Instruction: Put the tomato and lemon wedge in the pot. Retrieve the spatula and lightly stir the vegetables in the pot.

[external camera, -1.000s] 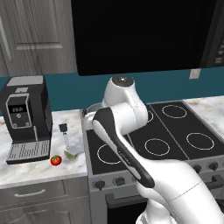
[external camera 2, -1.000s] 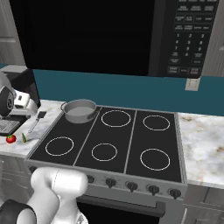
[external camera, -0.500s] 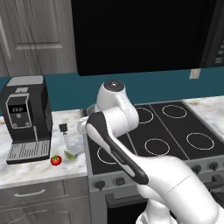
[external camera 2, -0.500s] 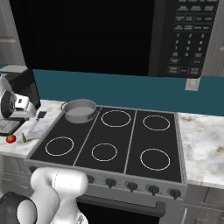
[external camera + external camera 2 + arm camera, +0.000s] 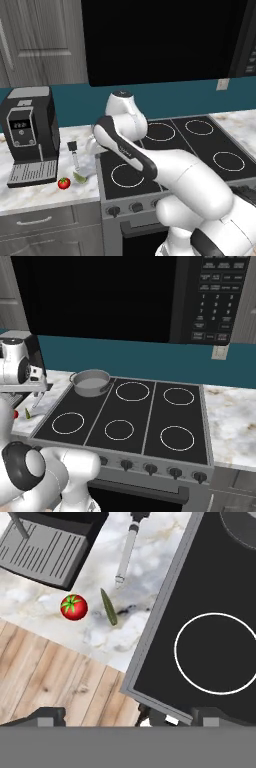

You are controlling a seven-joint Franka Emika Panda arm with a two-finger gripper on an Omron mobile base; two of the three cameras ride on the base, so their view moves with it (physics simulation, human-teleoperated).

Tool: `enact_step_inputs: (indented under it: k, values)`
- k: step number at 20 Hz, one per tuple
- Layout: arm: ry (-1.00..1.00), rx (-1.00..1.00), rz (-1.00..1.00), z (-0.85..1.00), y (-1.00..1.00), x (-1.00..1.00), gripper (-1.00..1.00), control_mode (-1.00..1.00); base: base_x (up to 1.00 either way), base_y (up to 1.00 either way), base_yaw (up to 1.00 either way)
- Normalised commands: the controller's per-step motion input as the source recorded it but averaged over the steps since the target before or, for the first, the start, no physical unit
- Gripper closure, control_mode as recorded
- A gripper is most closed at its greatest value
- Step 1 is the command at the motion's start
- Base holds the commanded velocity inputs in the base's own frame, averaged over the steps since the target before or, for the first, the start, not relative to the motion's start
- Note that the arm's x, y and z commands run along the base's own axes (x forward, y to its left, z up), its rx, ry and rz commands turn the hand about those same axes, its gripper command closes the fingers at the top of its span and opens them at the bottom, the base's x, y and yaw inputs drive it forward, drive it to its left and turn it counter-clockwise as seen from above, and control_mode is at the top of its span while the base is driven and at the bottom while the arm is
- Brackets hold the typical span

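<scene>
The hand (image 5: 127,714) hangs high over the near edge of the marble surface (image 5: 165,542), its fingers spread wide and holding nothing. On the surface, the tomato (image 5: 63,183) lies near the coffee machine (image 5: 28,135), and the lemon wedge (image 5: 80,177) lies just right of it, not touching. The spatula (image 5: 75,155) lies farther back, beside the stove (image 5: 150,421). The pot (image 5: 91,382) stands on the far left burner.
</scene>
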Motion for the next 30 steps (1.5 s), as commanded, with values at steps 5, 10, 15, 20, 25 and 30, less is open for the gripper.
enact_step_inputs:
  k: [5, 10, 15, 20, 25, 30]
  values:
    - [0.00, -0.01, 0.05, -0.60, 0.10, 0.00, -1.00, -1.00, 0.00, 0.00, 0.00]
    - [0.00, 0.00, 0.04, -0.63, 0.18, 0.03, -1.00, -1.00, 0.00, 0.00, 0.00]
    - [0.00, 0.00, 0.04, -0.48, 0.22, 0.00, -1.00, -1.00, 0.00, 0.00, 0.00]
    - [0.00, 0.00, 0.07, -0.19, 0.31, 0.00, -1.00, -1.00, 0.00, 0.00, 0.00]
    - [0.00, -0.01, 0.08, 0.00, 0.35, 0.13, -1.00, -1.00, 0.00, 0.00, 0.00]
    - [0.01, -0.03, 0.07, 0.00, 0.25, 0.34, -1.00, -1.00, 0.00, 0.00, 0.00]
